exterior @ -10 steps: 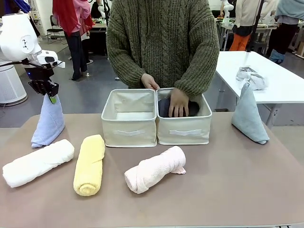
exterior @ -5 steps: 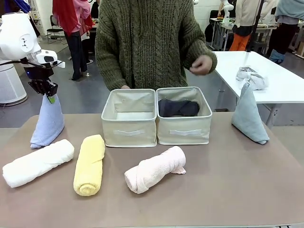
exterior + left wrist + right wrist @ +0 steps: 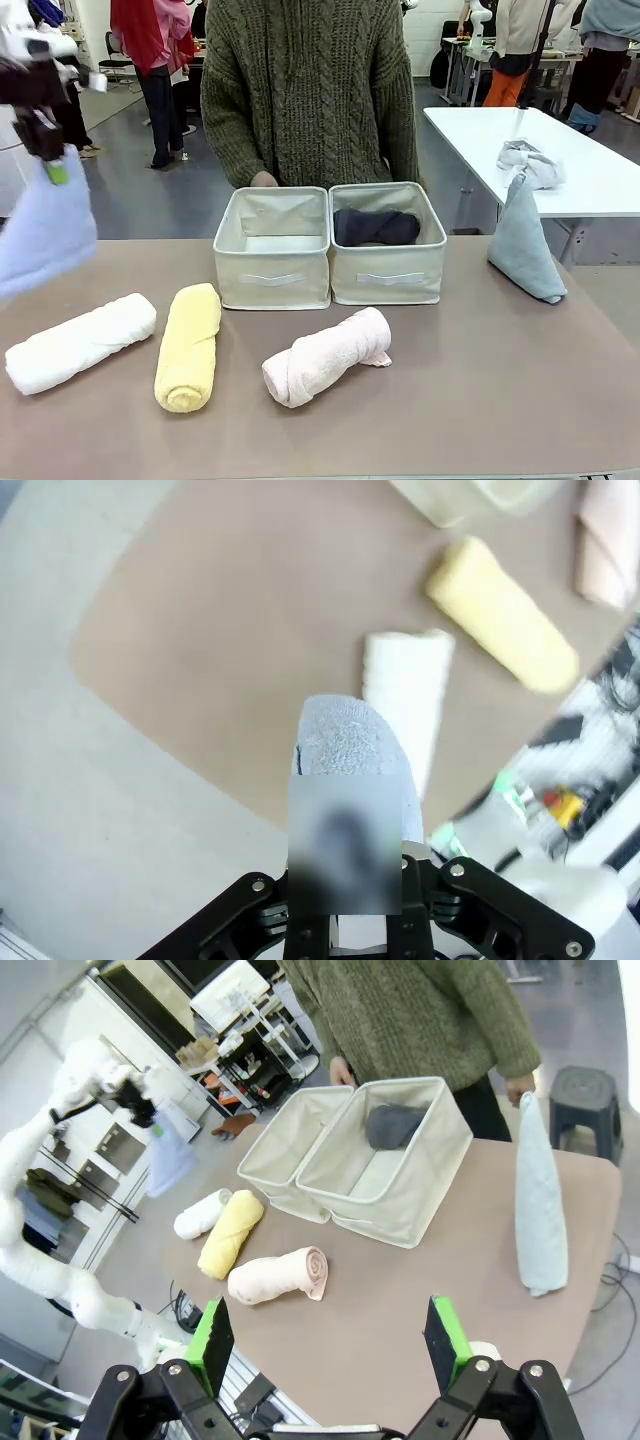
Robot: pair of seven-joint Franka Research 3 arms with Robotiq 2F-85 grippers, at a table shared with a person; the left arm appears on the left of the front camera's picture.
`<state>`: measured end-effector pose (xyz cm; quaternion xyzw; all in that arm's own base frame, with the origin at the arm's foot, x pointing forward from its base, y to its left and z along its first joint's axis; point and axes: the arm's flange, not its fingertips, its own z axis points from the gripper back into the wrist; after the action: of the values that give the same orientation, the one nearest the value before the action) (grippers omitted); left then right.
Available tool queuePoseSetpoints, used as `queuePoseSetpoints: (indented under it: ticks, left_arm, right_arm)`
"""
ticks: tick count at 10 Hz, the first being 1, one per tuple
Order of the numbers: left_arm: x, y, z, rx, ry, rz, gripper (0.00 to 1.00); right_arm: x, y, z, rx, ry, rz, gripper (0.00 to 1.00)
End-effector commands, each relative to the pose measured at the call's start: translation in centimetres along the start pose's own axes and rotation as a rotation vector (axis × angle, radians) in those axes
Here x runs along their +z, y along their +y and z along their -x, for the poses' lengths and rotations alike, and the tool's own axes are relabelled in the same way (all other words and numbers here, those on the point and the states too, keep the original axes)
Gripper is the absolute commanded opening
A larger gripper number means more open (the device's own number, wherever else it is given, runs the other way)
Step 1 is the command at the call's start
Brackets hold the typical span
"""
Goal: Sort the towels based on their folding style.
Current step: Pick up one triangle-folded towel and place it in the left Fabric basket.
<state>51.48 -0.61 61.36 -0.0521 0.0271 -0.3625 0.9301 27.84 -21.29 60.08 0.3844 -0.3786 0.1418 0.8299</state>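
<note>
I see my left gripper [image 3: 52,165] pinching the blue cone towel [image 3: 45,235] by its tip in mid-air, and my right gripper [image 3: 330,1343] spread wide.

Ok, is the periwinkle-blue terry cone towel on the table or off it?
Off it: the periwinkle-blue terry cone towel hangs from the shut fingers of the left gripper, clear of the brown table.
</note>
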Motion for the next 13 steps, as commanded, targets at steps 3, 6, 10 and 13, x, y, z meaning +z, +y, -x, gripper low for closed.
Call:
queuePoseSetpoints:
  ticks: [3, 6, 10, 13]
  left_arm:
    - [4.8, -5.8, 5.3, -0.062, -0.077, -0.026, 0.00]
    - [6.5, -6.5, 5.3, -0.078, -0.040, -0.038, 0.00]
    - [4.8, -10.0, 1.6, -0.224, -0.002, -0.061, 0.16]
    - [7.0, -7.1, 16.4, -0.199, 0.052, -0.025, 0.16]
  right_arm:
    - [0.0, -0.1, 0.0, 0.003, -0.005, 0.004, 1.00]
    - [0.0, -0.1, 0.0, 0.003, -0.005, 0.004, 1.00]
    - [0.0, -0.1, 0.0, 0.003, -0.005, 0.004, 1.00]
    - [0.0, -0.1, 0.0, 0.003, -0.005, 0.004, 1.00]
